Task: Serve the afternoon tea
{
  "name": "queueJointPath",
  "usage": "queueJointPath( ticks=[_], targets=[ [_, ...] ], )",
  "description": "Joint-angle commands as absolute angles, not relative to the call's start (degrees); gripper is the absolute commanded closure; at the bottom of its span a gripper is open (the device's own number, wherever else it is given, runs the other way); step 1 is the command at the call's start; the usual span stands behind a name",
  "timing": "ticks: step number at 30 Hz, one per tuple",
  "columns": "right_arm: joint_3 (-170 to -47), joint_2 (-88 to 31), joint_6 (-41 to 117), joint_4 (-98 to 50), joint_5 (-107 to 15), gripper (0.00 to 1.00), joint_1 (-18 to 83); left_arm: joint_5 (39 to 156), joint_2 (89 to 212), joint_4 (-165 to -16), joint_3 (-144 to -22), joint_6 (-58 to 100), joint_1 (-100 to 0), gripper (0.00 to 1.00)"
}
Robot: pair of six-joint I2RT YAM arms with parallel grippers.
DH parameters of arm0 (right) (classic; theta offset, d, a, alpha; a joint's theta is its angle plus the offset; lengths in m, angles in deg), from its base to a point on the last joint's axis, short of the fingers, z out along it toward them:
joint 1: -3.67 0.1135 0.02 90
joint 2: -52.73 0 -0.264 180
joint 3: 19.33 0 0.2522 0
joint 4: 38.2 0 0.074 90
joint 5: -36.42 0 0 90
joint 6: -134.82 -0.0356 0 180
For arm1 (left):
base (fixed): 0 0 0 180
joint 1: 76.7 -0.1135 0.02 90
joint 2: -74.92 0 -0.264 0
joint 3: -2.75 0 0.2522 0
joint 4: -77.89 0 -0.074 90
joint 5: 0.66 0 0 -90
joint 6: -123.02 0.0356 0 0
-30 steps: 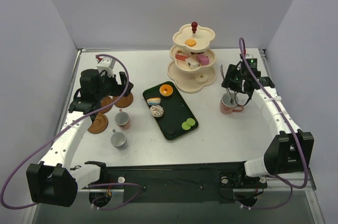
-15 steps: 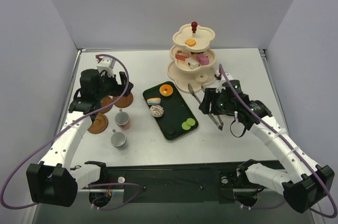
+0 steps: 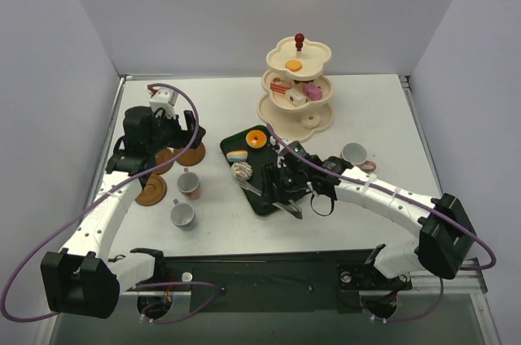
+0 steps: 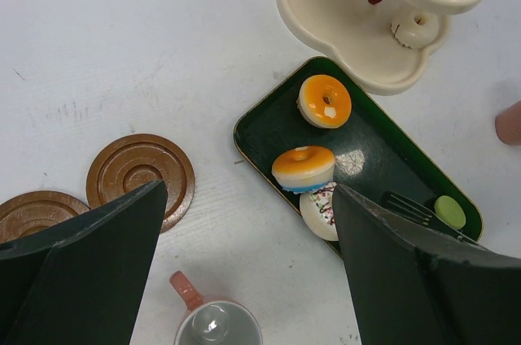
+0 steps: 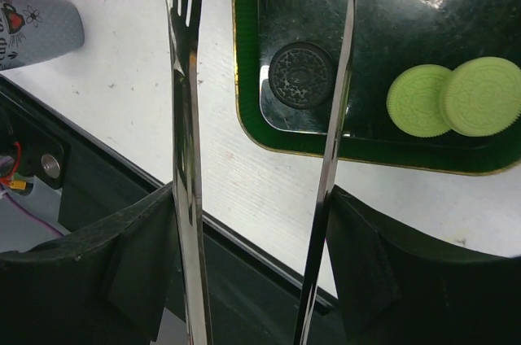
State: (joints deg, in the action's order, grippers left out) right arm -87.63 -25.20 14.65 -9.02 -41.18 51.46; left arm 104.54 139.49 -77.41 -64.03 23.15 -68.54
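Observation:
My right gripper (image 3: 281, 182) (image 5: 252, 264) is shut on the long metal tongs (image 5: 186, 117), whose two arms stand spread between its fingers. The tongs reach over the near end of the dark green tray (image 3: 273, 158) and straddle a dark round cookie (image 5: 301, 76). Two green macarons (image 5: 448, 99) lie just right of them. An orange donut (image 3: 256, 138), a layered donut (image 3: 237, 155) and a white sprinkled donut (image 3: 242, 171) lie further up the tray. Behind it stands the cream three-tier stand (image 3: 297, 89), holding sweets. My left gripper (image 3: 163, 137) (image 4: 248, 264) hangs open above the saucers (image 4: 140, 178).
A pink cup (image 3: 189, 185) and a grey cup (image 3: 182, 215) stand left of the tray, beside three brown saucers (image 3: 151, 190). Another pink cup (image 3: 355, 155) stands right of the tray, behind my right arm. The table's front edge runs close under the tongs.
My right arm has swung left from the pink cup at the right to the tray's near end, carrying the tongs. The left arm has not moved.

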Motion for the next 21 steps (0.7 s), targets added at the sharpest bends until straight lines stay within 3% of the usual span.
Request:
queueJointPath(
  ticks=[1, 17, 21],
  targets=[
    [-91.36, -27.95, 12.31, -11.44, -40.75, 0.37, 52.01, 105.07, 139.43, -78.68, -65.77, 23.35, -68.7, 0.06],
    [-92.41, -34.02, 9.58, -16.71, -38.99, 0.37, 51.04, 105.25, 138.99, -79.03, -65.59, 23.08, -68.7, 0.06],
    [-92.42, -33.94, 14.83, -14.08, -47.76, 0.38, 55.94, 105.33, 138.99, -79.03, -65.68, 23.17, -68.7, 0.06]
  ],
)
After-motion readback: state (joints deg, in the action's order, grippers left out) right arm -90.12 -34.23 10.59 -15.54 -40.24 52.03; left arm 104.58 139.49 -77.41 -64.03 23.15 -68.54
